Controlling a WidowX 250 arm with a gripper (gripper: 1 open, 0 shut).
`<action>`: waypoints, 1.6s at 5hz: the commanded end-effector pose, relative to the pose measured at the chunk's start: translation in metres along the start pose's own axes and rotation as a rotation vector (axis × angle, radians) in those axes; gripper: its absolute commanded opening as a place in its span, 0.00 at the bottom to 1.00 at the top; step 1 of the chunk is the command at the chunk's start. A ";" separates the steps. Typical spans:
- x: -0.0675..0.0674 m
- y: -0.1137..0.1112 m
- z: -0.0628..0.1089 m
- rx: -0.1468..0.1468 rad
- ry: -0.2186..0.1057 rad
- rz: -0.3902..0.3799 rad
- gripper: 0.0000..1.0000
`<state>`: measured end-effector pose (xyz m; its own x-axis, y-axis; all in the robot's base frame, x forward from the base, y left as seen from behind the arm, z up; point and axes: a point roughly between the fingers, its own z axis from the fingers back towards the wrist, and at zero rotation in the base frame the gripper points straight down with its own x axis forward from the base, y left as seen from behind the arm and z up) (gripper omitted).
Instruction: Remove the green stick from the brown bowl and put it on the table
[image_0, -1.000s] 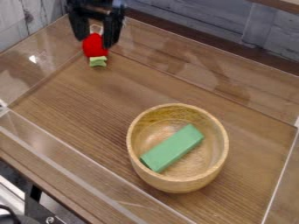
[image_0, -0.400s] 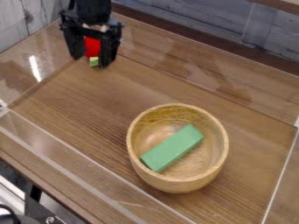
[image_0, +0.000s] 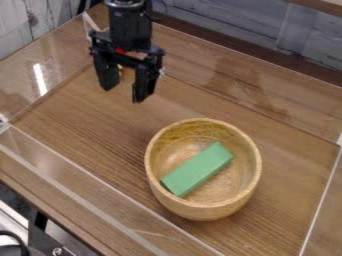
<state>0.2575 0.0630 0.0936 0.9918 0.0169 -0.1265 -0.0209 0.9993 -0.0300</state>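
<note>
Toward the upper left, the black robot gripper hangs over the glossy brown wood-grain table (image_0: 267, 110), pointing straight down with its two dark fingers (image_0: 107, 78) spread well apart and nothing between them; that wide, empty stance suits an approach, since the fingers must straddle an object before they can close on it. It stands well apart from its target, up and to the left of the bowl, and appears to hover a little above the tabletop, though from this single angle its height is hard to judge. To the right and lower sits the round, light tan wooden bowl with thick walls (image_0: 170, 201), upright on the table near the clear plastic wall along the front edge. Inside it lies the flat green rectangular stick (image_0: 198, 168), slanted from lower left to upper right (one end seems to ride up the curved inner wall, which would explain the tilt). The removal has not begun: the stick is untouched in the bowl, and the open tabletop between gripper and bowl looks like ample room to set it down.
</note>
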 end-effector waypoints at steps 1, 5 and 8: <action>-0.003 -0.026 0.009 0.009 -0.059 -0.051 1.00; -0.032 -0.128 -0.017 0.023 -0.130 -0.349 1.00; -0.020 -0.110 -0.026 0.045 -0.190 -0.276 1.00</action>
<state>0.2326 -0.0487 0.0678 0.9695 -0.2419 0.0399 0.2421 0.9702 0.0003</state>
